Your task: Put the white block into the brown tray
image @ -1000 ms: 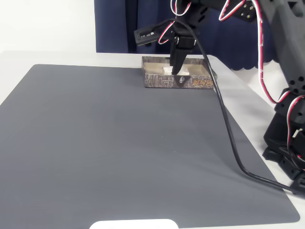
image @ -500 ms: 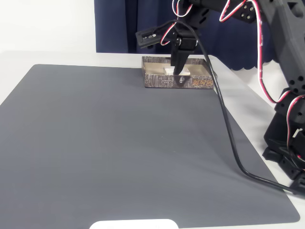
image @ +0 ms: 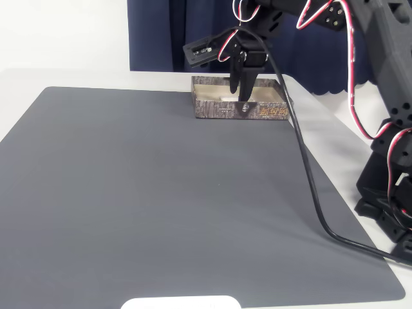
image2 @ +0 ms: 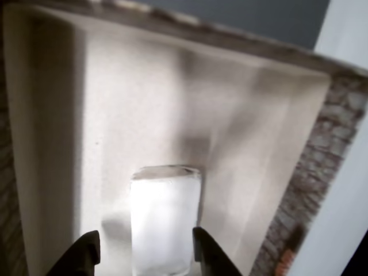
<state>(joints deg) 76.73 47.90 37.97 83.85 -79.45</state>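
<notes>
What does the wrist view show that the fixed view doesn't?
Wrist view alone: the white block lying on the brown tray's cream floor between the claw tips, with gaps on both sides, so the claw looks open.

Fixed view alone: the grey mat, the black cable, the blue curtain and the tray's lettered outer wall.

Both: the claw lowered into the tray.

The scene is viewed by the fixed camera from the mat's near edge, slightly elevated. The brown tray [image: 239,103] interior is seen closely from above by the wrist camera [image2: 172,115]; the tray is shared.
</notes>
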